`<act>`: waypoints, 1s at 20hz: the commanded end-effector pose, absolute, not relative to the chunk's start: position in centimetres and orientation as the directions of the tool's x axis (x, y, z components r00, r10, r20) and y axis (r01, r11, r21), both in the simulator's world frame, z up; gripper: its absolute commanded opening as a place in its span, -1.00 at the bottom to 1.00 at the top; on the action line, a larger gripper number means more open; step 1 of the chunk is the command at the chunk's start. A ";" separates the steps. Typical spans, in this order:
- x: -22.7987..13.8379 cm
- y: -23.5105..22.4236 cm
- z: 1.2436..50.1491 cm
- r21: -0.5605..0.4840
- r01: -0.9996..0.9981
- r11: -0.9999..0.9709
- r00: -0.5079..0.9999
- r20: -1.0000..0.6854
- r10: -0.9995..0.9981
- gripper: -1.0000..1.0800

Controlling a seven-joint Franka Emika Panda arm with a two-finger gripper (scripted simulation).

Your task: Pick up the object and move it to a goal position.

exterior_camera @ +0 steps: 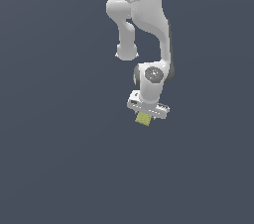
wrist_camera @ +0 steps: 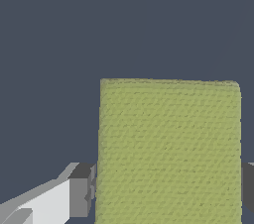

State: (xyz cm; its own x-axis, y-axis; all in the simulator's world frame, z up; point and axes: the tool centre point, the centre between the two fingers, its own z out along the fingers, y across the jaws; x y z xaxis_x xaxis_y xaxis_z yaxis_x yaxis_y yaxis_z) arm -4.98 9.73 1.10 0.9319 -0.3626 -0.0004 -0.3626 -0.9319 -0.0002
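Note:
The object is a small flat yellow-green block with a faintly textured face. In the exterior view it pokes out just below the white gripper at the end of the arm. In the wrist view the block fills the space between the two fingers, one dark pad against one side and the other pad against the opposite side. The gripper is shut on the block. Whether the block rests on the floor or hangs above it cannot be told.
The white arm reaches in from the top of the exterior view. A plain dark grey-blue floor lies all around. No goal marker shows.

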 end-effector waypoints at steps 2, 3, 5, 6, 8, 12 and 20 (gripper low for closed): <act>-5.0 9.7 1.1 0.000 -0.363 -0.932 0.932 0.000 -0.363 -1.00; -5.0 9.7 1.2 0.000 -0.363 -0.932 0.932 0.000 -0.363 -1.00; -5.0 9.4 1.5 0.000 -0.363 -0.932 0.932 0.000 -0.363 -1.00; -5.0 9.3 1.7 0.000 -0.363 -0.932 0.932 0.000 -0.363 -1.00; -5.0 8.8 2.3 0.000 -0.363 -0.932 0.932 0.000 -0.363 -1.00; -5.0 7.5 4.1 0.000 -0.363 -0.932 0.932 0.000 -0.363 -1.00; -5.0 2.9 10.4 -0.001 -0.363 -0.932 0.932 -0.001 -0.363 -1.00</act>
State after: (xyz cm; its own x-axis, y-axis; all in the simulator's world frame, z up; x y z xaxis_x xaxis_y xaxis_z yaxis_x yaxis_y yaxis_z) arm -4.99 3.94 8.97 0.9320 -0.3625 -0.0023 -0.3625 -0.9320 0.0002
